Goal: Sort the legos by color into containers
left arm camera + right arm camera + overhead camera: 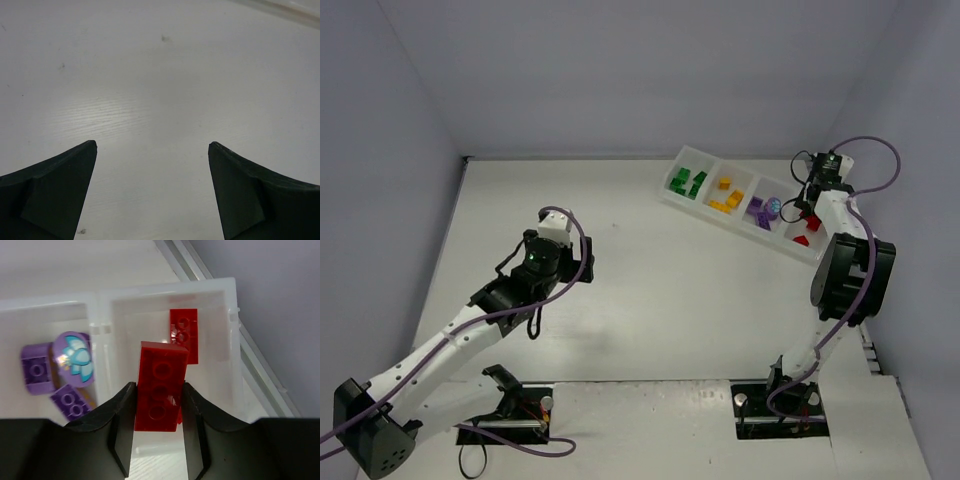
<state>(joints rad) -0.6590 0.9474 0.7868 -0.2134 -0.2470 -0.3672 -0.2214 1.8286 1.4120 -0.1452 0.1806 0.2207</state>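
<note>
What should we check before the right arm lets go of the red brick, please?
1. Red brick clamped between the right jaws: ok.
2. Brick held over the end compartment, where a second red brick lies: ok.
3. Brick on the red side of the divider, apart from the purple pieces: ok.
4. Drop height above the compartment floor: cannot tell.
5. Left jaws open and empty over the bare table, away from the tray: ok.
</note>
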